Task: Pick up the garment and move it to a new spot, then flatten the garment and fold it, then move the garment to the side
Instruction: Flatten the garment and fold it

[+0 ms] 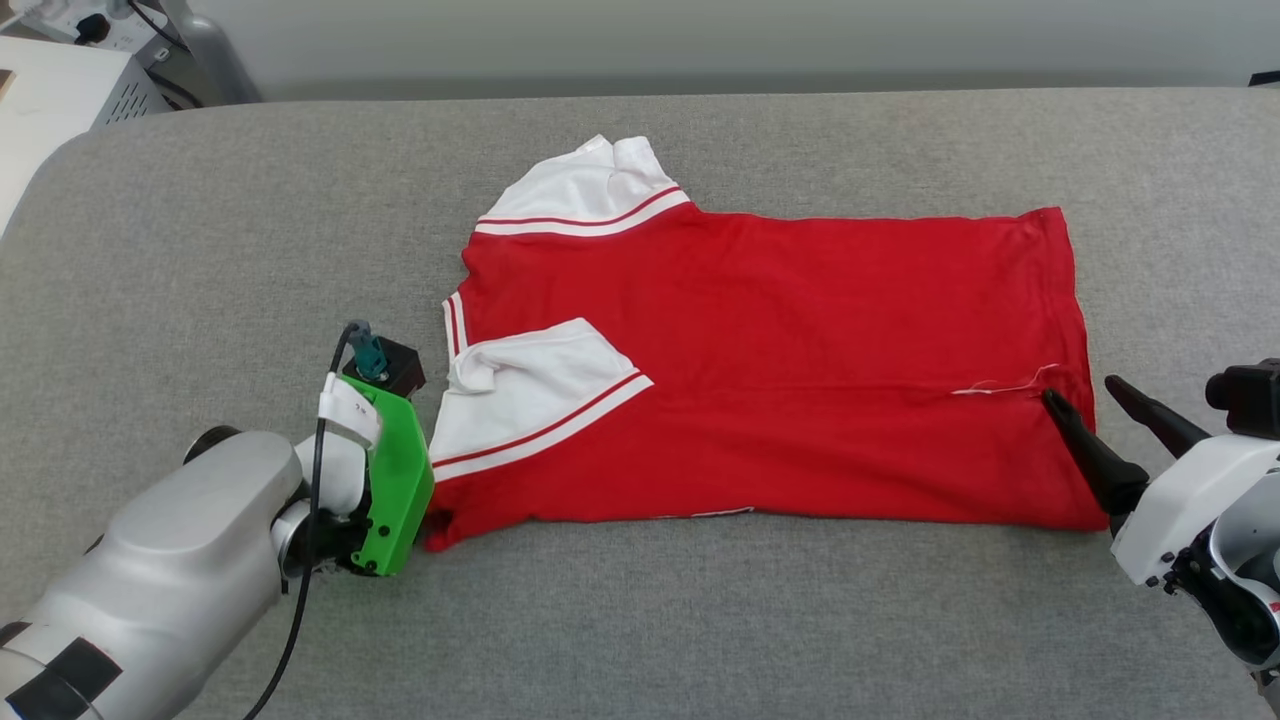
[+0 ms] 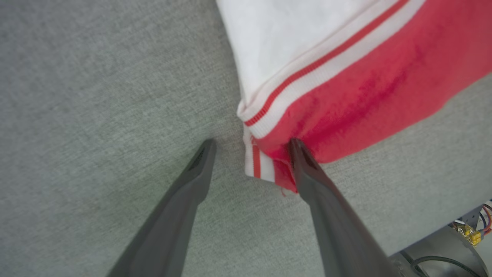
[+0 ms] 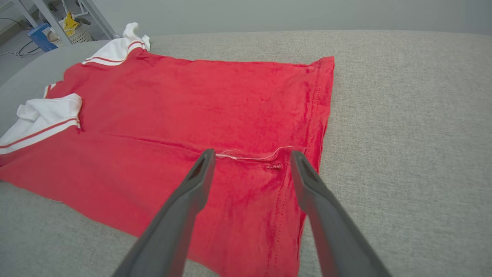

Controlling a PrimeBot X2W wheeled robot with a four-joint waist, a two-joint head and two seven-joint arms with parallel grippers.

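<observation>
The garment (image 1: 780, 340) is a red T-shirt with white, red-striped sleeves, lying flat on the grey padded table (image 1: 200, 250) with its near long side folded over. Its sleeves point left and its hem lies at the right. My left gripper (image 2: 251, 143) is open at the garment's near-left corner (image 2: 269, 169), which lies between the fingers, and the right finger touches the red cloth. In the head view its green wrist mount (image 1: 395, 490) hides those fingers. My right gripper (image 1: 1080, 392) is open above the hem end, straddling a white seam thread (image 3: 250, 156), with nothing held.
A white cabinet (image 1: 60, 80) with cables stands past the table's far-left corner. Shelving and a blue box (image 3: 38, 32) show in the right wrist view beyond that end. Bare grey surface lies in front of the garment and to its right.
</observation>
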